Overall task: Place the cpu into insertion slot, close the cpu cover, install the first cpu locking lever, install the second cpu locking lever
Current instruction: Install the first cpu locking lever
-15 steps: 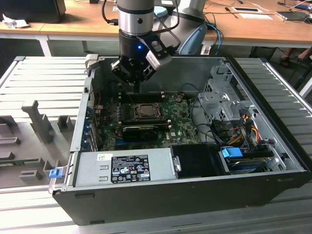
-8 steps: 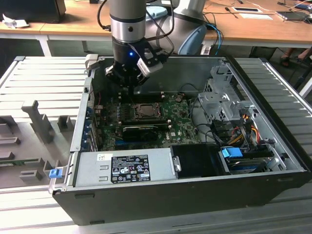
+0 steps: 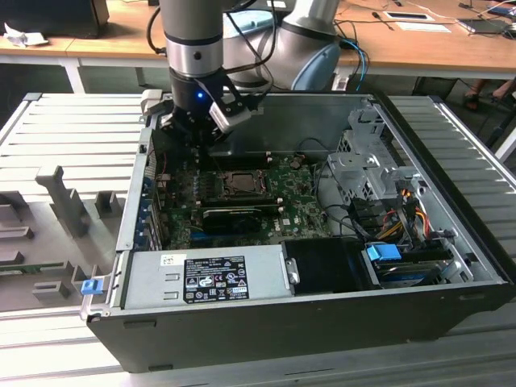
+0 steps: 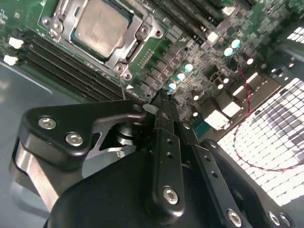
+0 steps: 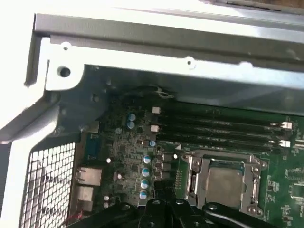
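Exterior view's left: open computer case [image 3: 121, 242] on a ribbed grey table [image 3: 72, 129], power supply [image 3: 205, 278] along the near wall.

Next along: gripper [image 3: 197, 133] hangs low inside the case, over the far corner of the green circuit board [image 3: 298, 211], apart from the socket and on its left in the exterior view. In the second wrist view the jaws look drawn together at the tips, with nothing seen between them.

Centre: insertion slot [image 3: 242, 184]. The cpu [image 4: 101, 27] lies flat in it, silver top up. The cpu cover [image 5: 197, 160] appears folded down around it as a frame. I cannot tell whether either locking lever is latched.

Judgement: chip and cover look done, so lever work is the step in hand. To do it well:
- press with the closed tips on the lever's free end only;
- sweep it down and under its hook;
- stay off the memory slots [image 4: 61, 61] and the capacitors [image 5: 145, 172] beside the socket.

Exterior view's right: drive cage [image 3: 367, 161] and cable bundle, well apart from the work.
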You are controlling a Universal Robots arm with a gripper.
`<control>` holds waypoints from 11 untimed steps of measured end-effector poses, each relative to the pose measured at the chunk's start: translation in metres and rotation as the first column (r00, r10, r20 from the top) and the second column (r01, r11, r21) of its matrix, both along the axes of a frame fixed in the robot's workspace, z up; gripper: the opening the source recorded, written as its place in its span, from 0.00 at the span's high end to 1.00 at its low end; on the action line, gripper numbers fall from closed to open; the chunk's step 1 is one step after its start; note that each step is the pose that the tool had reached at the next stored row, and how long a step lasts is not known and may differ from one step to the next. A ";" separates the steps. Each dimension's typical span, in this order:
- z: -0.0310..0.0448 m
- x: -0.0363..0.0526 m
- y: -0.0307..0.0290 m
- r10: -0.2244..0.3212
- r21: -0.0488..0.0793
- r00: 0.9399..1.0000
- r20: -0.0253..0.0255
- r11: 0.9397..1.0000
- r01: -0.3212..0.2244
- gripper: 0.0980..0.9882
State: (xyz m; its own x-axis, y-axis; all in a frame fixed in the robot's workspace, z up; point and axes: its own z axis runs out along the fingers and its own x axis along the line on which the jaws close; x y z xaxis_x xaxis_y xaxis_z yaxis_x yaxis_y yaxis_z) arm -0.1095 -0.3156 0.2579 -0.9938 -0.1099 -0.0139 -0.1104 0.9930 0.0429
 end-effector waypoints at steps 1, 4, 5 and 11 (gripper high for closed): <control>-0.0018 -0.0006 0.0039 0.000 0.003 1.000 0.000 1.000 0.000 0.99; -0.0030 -0.0022 0.0158 0.000 0.007 1.000 0.000 1.000 0.000 0.99; -0.0029 -0.0023 0.0174 0.000 0.007 1.000 0.000 1.000 0.000 0.99; -0.0031 0.0026 0.0214 0.000 0.007 1.000 0.000 1.000 0.000 0.99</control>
